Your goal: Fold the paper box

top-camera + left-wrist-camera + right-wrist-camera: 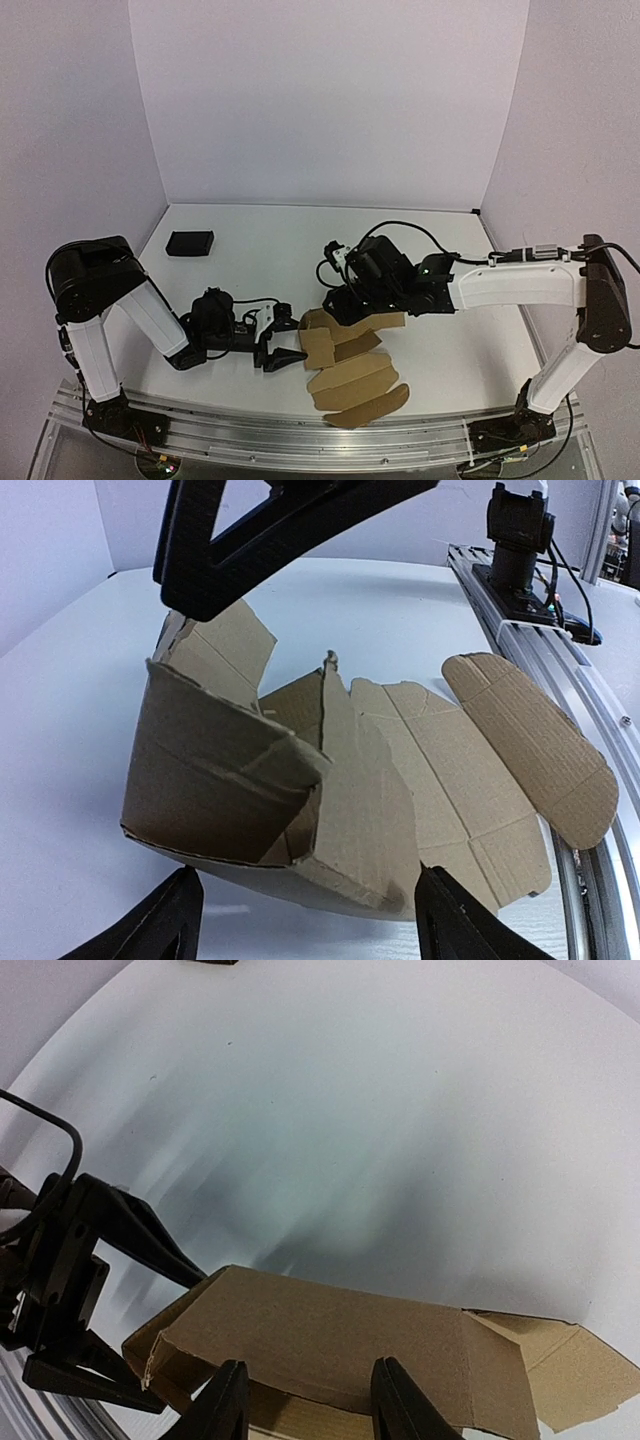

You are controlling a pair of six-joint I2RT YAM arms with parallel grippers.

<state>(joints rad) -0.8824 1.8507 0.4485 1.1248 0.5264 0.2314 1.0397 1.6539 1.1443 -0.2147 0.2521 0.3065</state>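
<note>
The paper box (pixel 352 385) is a brown cardboard sheet, partly folded, lying near the table's front edge. Its left end is raised into walls (pixel 215 770), while rounded flaps (pixel 530 740) still lie flat. My left gripper (pixel 292 338) stands open at that raised end, and the folded corner sits just ahead between its fingertips (pixel 307 880). My right gripper (pixel 345 310) hovers over the far side of the box. Its fingers (pixel 225 1400) stand apart, with a raised cardboard panel (pixel 330 1330) spanning the gap beneath them.
A small black block (pixel 190 243) lies at the back left. An aluminium rail (pixel 300 430) runs along the front edge, with the right arm's base (pixel 520 530) on it. White walls close in the table on three sides.
</note>
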